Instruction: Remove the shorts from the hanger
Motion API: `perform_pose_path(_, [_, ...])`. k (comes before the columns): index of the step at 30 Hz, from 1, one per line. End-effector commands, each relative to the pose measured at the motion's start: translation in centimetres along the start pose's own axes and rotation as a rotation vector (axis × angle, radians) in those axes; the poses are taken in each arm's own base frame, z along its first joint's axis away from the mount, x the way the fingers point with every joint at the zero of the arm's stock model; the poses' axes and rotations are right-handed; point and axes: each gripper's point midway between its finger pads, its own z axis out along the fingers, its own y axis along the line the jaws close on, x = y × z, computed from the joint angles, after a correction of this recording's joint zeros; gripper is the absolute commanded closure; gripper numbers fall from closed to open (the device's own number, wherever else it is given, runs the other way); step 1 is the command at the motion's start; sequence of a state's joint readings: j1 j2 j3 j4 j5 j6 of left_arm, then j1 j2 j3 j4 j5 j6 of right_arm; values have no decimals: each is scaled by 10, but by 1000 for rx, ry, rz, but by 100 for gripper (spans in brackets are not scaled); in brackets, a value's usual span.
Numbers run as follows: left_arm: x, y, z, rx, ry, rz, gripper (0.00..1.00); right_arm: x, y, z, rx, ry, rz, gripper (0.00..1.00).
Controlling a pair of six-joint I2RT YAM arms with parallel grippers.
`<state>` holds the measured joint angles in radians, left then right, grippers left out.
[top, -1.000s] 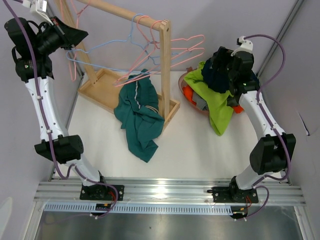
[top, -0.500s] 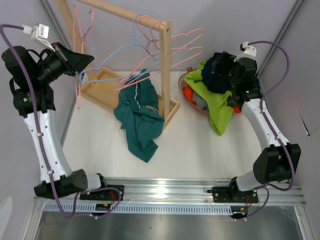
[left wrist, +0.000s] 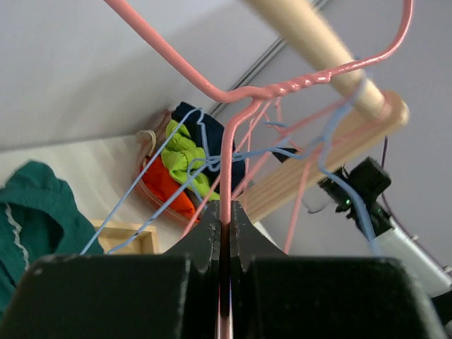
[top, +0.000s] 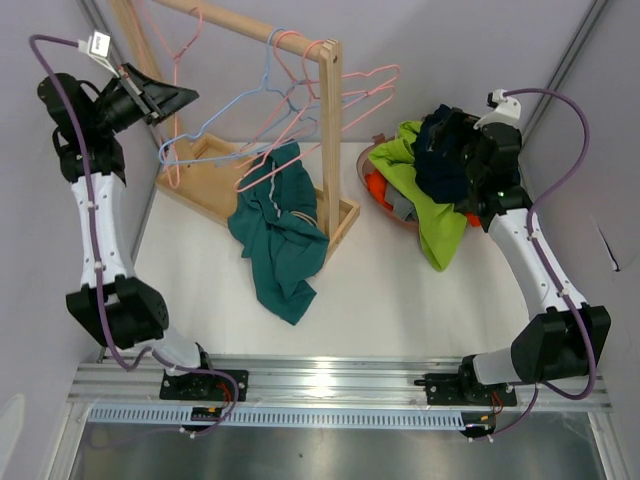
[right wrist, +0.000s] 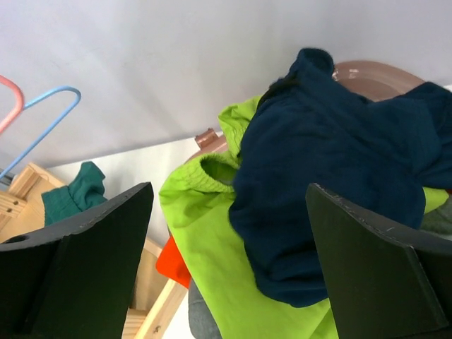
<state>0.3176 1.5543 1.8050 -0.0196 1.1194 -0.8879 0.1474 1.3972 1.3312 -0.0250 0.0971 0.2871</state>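
Shorts mostly off hangers, by the look of it. Far left: left gripper (left wrist: 224, 215) pressed together on pink hanger wire (left wrist: 225, 169), well apart from teal pair (top: 278, 235). Centre: teal pair slumped over wooden rack (top: 329, 130) base, top edge at a hanger; cannot tell whether freed. Right: lime green pair (top: 440, 225), navy pair (top: 440, 155), orange pair (top: 375, 188) heaped in brown bowl (right wrist: 378, 70); right gripper (right wrist: 226, 247) spread wide just above navy pair, gripping nothing.

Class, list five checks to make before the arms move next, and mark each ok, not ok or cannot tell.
1. Left gripper shut on pink wire hanger: ok.
2. Right gripper open over dark navy cloth shorts: ok.
3. Teal cloth shorts taken down: not ok, waist hangs below wooden rod.
4. Held hanger hooked over that rod: ok.
5. Held hanger bears the teal shorts: cannot tell.
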Motion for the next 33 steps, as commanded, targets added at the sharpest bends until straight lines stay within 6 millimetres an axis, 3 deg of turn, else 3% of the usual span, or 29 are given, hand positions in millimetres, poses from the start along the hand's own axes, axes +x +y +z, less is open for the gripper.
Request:
perform_pose_path(1, [-1,-14,-2,66,28,-72,100,-14,1,-5,-2,-52,-6,4])
perform_pose_path(8, [20,-30,-19,-10,-13,-51,100,-3,1,-2,-11,-32,8,4])
perform_pose_path(12, [9,-32,-12,67,-13,-33,100,1,2,-3,-17,-24,13,4])
perform_pose_path(17, [-4,-52,0,187,14,-66,100,8,2,-4,-19,-17,12,5])
perform_pose_path(18, [-4,-43,6,198,31,-134,100,11,1,-4,-16,-13,11,5])
perform_pose_path(20, [-3,-47,13,244,46,-122,100,14,1,-4,-16,-11,17,5])
perform_pose_path(26, [3,-33,37,287,88,-216,100,22,-2,-5,-12,-5,22,5])
perform_pose_path(33, [12,-27,50,301,116,-270,100,35,-7,-10,-2,13,17,5])
